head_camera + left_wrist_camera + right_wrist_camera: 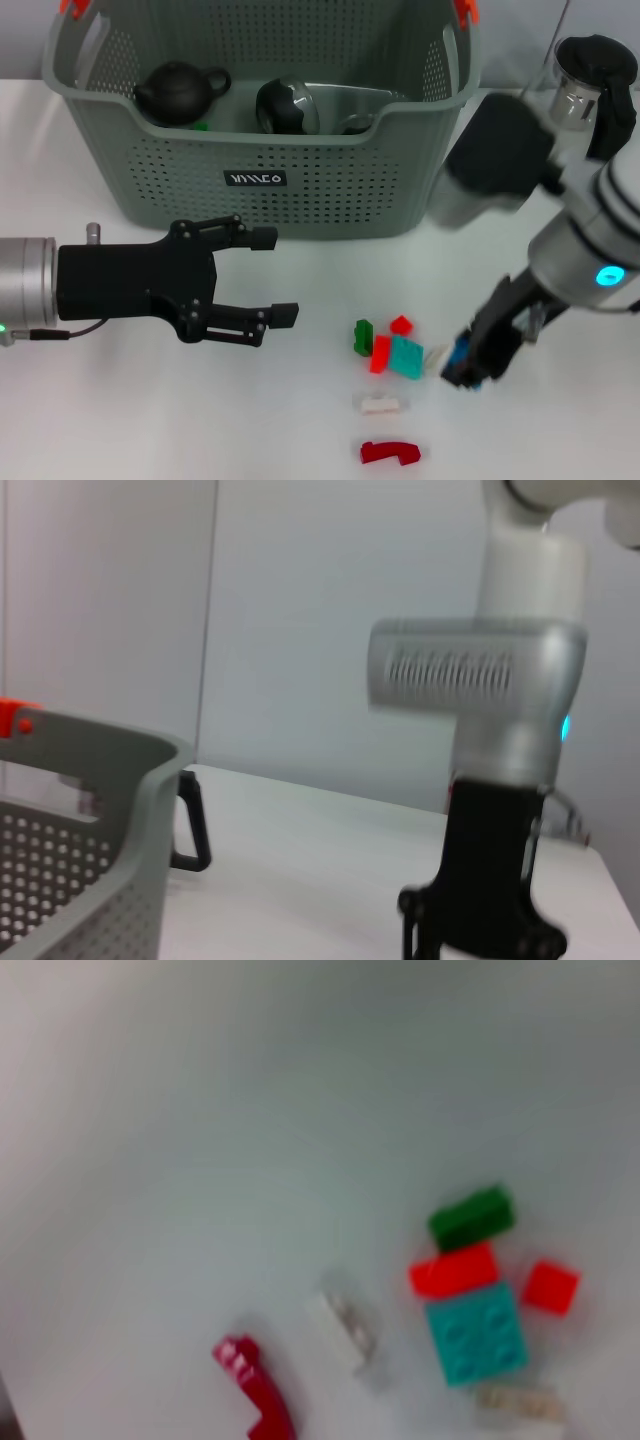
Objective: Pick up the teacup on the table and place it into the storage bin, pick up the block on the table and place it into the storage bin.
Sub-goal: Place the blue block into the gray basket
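Blocks lay scattered on the desk (150, 420) in front of the storage bin (300, 170): a teal block (407, 357), an orange-red one (381, 353), a small red one (401, 324), a green one (363, 335), a white one (381, 404) and a dark red curved piece (389, 452). The right pincer (472, 372) hung just beside the teal block with something blue at its tip; it had that in its grip. The left pincer (268, 278) hovered wide open in front of the bin, holding nothing. A dark teapot-like vessel (178, 92) already sat in the bin. The pieces crowded together, so a closing pincer would likely nudge neighbours or take two at once. The right wrist view showed the gaps between blocks; only the head view showed the bin's contents
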`<state>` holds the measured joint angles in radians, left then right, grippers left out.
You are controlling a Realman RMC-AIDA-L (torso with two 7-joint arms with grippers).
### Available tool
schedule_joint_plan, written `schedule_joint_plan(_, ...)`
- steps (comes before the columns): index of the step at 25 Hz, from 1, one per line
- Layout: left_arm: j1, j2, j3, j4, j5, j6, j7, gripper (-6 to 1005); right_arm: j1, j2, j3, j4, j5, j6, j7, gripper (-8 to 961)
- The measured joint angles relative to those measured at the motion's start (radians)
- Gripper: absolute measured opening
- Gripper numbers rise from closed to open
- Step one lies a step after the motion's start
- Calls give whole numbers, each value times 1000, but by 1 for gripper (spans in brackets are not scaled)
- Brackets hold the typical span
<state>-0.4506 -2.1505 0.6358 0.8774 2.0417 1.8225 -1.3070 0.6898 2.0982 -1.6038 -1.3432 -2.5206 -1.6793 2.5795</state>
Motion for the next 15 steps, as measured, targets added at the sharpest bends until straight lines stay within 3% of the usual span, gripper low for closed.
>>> schedule_joint_plan(4, 4, 0, -12, 0, 1, 1, 1, 923, -2, 0, 121, -139, 57, -82, -7, 439)
schedule_joint_plan(8, 4, 1, -16, 1, 17, 1, 8, 923, 63, -1, 251, -209, 100, -97, -18, 439)
schedule_joint_plan(12, 4, 1, -16, 0, 27, -2, 10, 923, 179, 0, 360, -184, 109, 7, -61, 439)
schedule_joint_plan(15, 1, 4, -17, 0, 29, 0, 11, 923, 224, 0, 378, -145, 102, 80, -72, 438)
